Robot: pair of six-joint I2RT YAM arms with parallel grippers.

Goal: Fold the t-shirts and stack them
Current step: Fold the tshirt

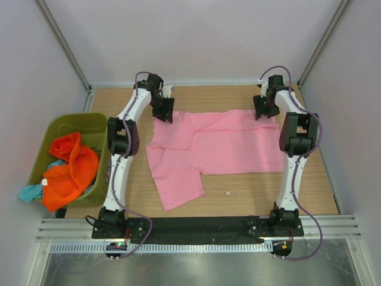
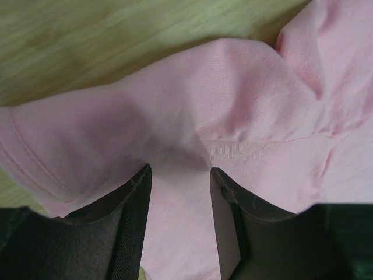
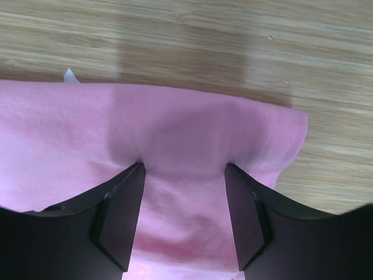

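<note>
A pink t-shirt (image 1: 214, 146) lies spread on the wooden table, one sleeve pointing toward the near edge. My left gripper (image 1: 164, 110) is at its far left corner. In the left wrist view the gripper (image 2: 178, 170) is open, fingertips pressed into the pink cloth (image 2: 233, 93) that bunches up between them. My right gripper (image 1: 265, 107) is at the far right corner. In the right wrist view it (image 3: 185, 167) is open, tips on the hemmed edge of the shirt (image 3: 192, 128).
A green bin (image 1: 56, 128) stands at the left of the table, holding orange shirts (image 1: 71, 167) and a teal one (image 1: 30, 192) hanging over its rim. Bare wood (image 1: 262, 193) lies in front of the shirt. Frame posts and walls close in the far side.
</note>
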